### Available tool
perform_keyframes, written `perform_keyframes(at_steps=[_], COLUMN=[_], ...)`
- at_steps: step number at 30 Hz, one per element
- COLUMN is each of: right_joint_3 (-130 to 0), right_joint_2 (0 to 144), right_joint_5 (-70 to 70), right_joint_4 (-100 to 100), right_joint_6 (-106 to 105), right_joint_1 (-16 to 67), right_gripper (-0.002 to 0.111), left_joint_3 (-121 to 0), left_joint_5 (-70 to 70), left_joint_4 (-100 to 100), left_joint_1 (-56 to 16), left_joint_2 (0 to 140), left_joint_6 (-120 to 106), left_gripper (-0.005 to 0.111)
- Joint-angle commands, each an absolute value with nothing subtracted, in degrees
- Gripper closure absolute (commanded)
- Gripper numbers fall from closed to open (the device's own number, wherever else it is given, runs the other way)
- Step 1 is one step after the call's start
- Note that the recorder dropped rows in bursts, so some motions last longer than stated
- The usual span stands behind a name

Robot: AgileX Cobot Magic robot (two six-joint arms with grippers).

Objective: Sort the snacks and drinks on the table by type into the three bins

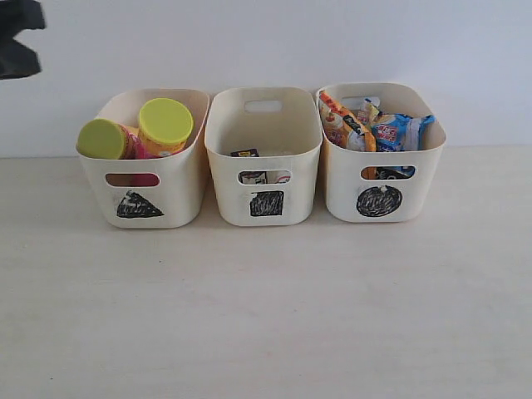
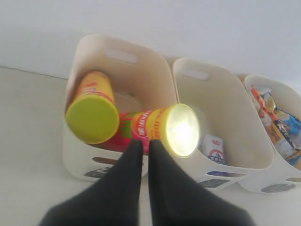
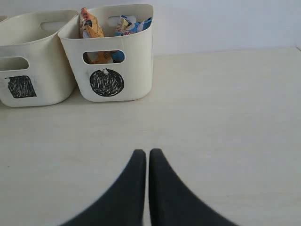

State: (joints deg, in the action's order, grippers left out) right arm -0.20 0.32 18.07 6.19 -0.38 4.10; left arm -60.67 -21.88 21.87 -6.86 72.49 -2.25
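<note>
The yellow chip tube [image 1: 101,139] and the pink one [image 1: 165,125] lean inside the triangle bin [image 1: 179,195]. The square bin [image 1: 229,195] holds the blue-and-white carton [image 2: 215,149] and a dark carton [image 1: 245,153]. The orange bag [image 1: 341,125] and the blue bag [image 1: 399,131] stand in the circle bin [image 1: 341,195]. My left gripper [image 2: 145,143] is shut and empty, raised in front of the triangle bin, well away from the pink tube [image 2: 141,125]. My right gripper [image 3: 145,153] is shut and empty over bare table, in front of the circle bin [image 3: 136,66].
The three bins stand side by side against a white wall [image 1: 332,41]. A dark part of my left arm [image 1: 17,37] shows in the exterior view's top left corner. The pale table [image 1: 266,316] stretches in front of the bins.
</note>
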Motion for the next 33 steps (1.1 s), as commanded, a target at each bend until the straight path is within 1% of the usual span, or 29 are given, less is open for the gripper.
perform_keyframes(at_steps=[1,4,10,14,17,24,33], right_joint_3=[0.0,0.0,0.0,0.0,0.0,0.0,0.0], right_joint_2=[0.0,0.0,0.0,0.0,0.0,0.0,0.0], right_joint_5=[17.86,17.86,17.86,17.86,17.86,17.86,17.86], right_joint_4=[5.79,5.79,5.79,5.79,5.79,5.79,5.79], right_joint_6=[0.0,0.0,0.0,0.0,0.0,0.0,0.0], right_joint_1=[4.0,4.0,4.0,4.0,4.0,4.0,4.0], right_gripper=[0.108,0.108,0.108,0.108,0.108,0.108,0.108], left_joint_3=[-54.3,-50.44,-44.25,-43.02,-43.02,-43.02,-43.02], left_joint_5=[-21.05,-21.05,-21.93,-28.06,-29.62,-29.62,-29.62], left_joint_4=[21.42,21.42,21.12,22.1,22.1,22.1,22.1], left_joint_1=[-3.11,-1.28,-0.59,-0.59,-0.59,-0.59,-0.59], left_joint_2=[62.73,55.79,43.65,36.13,32.16,26.26,24.57], left_joint_6=[-1.61,-1.61,-2.13,-2.16,-2.16,-2.16,-2.16], left_gripper=[0.103,0.103,0.103,0.103,0.103,0.103,0.103])
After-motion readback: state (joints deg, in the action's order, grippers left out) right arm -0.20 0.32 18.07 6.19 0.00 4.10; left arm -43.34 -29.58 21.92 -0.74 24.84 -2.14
